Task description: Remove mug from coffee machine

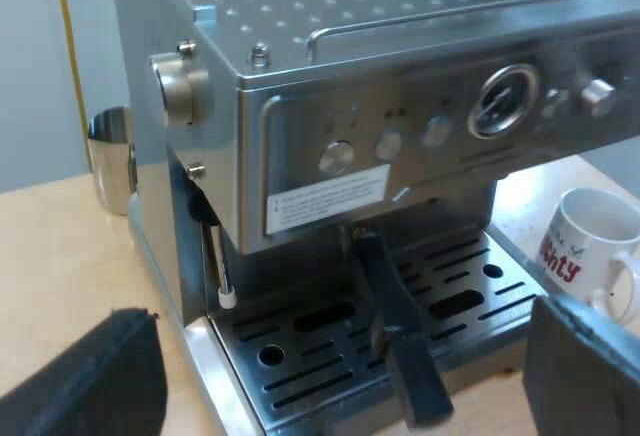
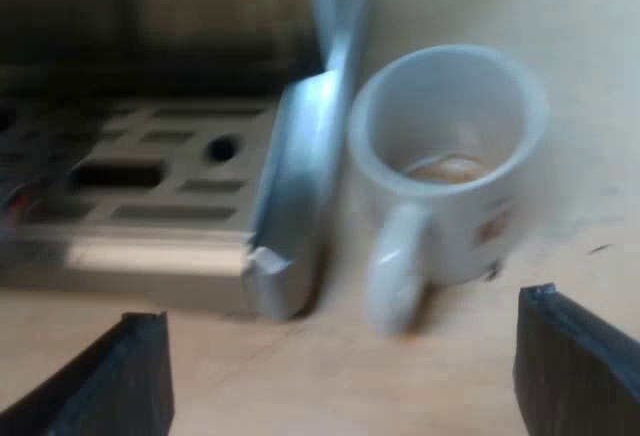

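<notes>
Fingers of right gripper (image 2: 340, 356) stand wide apart, nothing betw. them; left gripper (image 1: 340, 356) likewise wide and empty, facing the espresso machine (image 1: 330, 146).

Past the right fingers the white mug (image 2: 450, 156) stands upright on the tabletop (image 2: 300, 396), handle toward the camera, just beside the drip tray's metal edge (image 2: 300, 176) and not on the grate. So the removal looks done or nearly so: mug is off the machine and neither gripper holds it. What's left, prob., is only backing the arms off.

Right wrist view shows a little brownish liquid in the mug's bottom. Left wrist view shows what that one can't: red lettering on the mug's side, the holder's dark handle (image 1: 400, 346) sticking out over the tray, a pressure gauge (image 1: 505, 99) w/ knobs, and, farthest off, a steel jug (image 1: 110, 156) beyond the machine's side.
</notes>
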`<move>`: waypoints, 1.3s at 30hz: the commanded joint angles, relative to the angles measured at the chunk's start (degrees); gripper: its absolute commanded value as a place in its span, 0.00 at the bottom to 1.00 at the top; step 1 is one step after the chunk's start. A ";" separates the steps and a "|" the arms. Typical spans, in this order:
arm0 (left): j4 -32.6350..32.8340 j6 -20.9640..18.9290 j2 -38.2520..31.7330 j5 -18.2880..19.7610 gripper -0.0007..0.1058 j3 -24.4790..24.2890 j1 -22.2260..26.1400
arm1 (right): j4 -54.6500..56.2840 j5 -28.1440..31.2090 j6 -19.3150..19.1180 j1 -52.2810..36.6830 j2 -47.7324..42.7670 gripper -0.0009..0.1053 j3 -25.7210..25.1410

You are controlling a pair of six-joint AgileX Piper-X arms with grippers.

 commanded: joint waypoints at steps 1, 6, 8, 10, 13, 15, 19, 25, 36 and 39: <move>2.00 1.01 -2.03 0.16 0.79 -0.42 0.02 | -2.33 0.02 -0.22 -4.71 -0.61 0.68 -0.50; 4.57 1.16 -4.50 -0.11 0.79 -0.42 0.02 | -1.10 0.02 -1.08 -9.25 -4.06 0.68 -0.50; 4.84 1.16 -5.15 -0.11 0.79 -0.42 0.02 | -0.51 0.44 -1.16 -10.17 -5.72 0.68 -0.50; 5.04 1.16 -6.29 -0.11 0.79 -0.42 0.02 | -0.13 3.00 -1.17 -10.91 -8.61 0.68 -0.50; 5.48 1.16 -7.76 -0.11 0.79 -0.42 0.02 | -0.15 5.68 -2.81 -11.09 -12.26 0.68 -0.50; 6.34 1.16 -8.66 -0.11 0.79 -0.42 0.02 | 0.03 5.70 -2.88 -11.09 -14.81 0.68 -0.50; 9.26 1.16 -10.81 -0.11 0.79 -0.42 0.02 | 4.25 5.70 -2.88 -11.09 -20.67 0.68 -0.50; 12.85 1.16 -14.43 -0.11 0.79 -0.42 0.02 | 12.87 5.70 -2.88 -11.09 -28.33 0.68 -0.50; 19.12 1.16 -26.02 -0.11 0.79 -0.42 0.02 | 17.67 5.89 -2.88 -11.09 -39.76 0.68 -0.78; 20.74 1.16 -29.82 -0.34 0.79 -0.42 0.02 | 19.10 6.49 -2.69 -11.09 -39.49 0.68 -0.64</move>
